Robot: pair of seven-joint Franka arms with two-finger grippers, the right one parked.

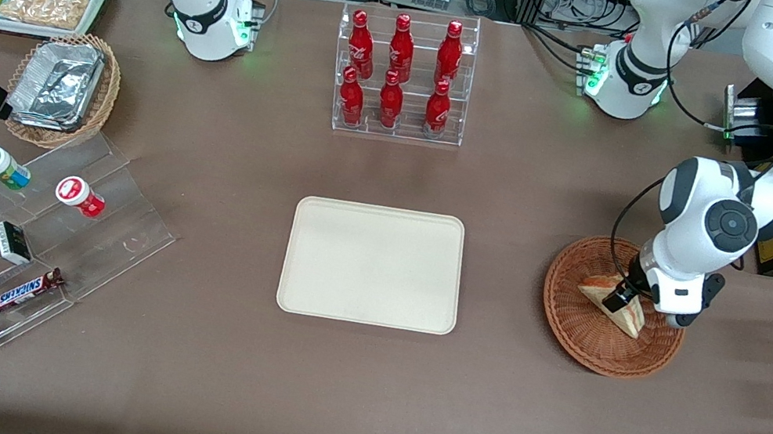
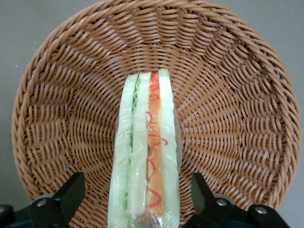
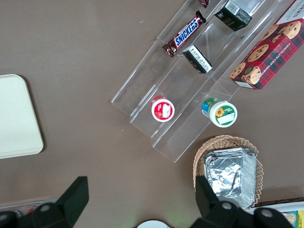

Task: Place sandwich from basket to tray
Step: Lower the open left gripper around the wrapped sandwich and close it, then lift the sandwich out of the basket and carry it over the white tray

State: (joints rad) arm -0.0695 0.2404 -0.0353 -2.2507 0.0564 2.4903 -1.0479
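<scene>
Down over the basket [image 1: 591, 341] sat the end effector [image 1: 623, 297], its 2 dark fingers [image 2: 71, 192] spread wide with the sandwich [image 1: 614, 301] standing between them, and clear gaps showed on both sides, so nothing was gripped. The sandwich was a triangular wedge wrapped in glossy clear film, resting in the basket on its edge, and the wrist camera looked straight down its cut face: pale bread slices, a green leafy strip, then a red-orange band with a squiggle of sauce. The basket was round and shallow, reddish-brown wicker woven in tight ribbed rings that fanned out from its centre to a thick braided rim. It sat on the matte brown worktop [image 1: 354, 402] toward the working arm's end. Beside it, at mid-worktop, lay the tray [image 1: 373, 264], flat, cream-beige, rectangular with rounded corners and a low rim, nothing on it. Farther from the front camera than the tray stood a clear acrylic rack [image 1: 403, 77] holding 6 shiny red bottles in 2 tiers. Toward the parked arm's end, a smaller, lighter wicker basket [image 1: 103, 104] carried crinkled foil containers, and a stepped clear acrylic stand [image 1: 32, 242] bore 2 round lidded cups, small dark boxes and 2 Snickers bars.
</scene>
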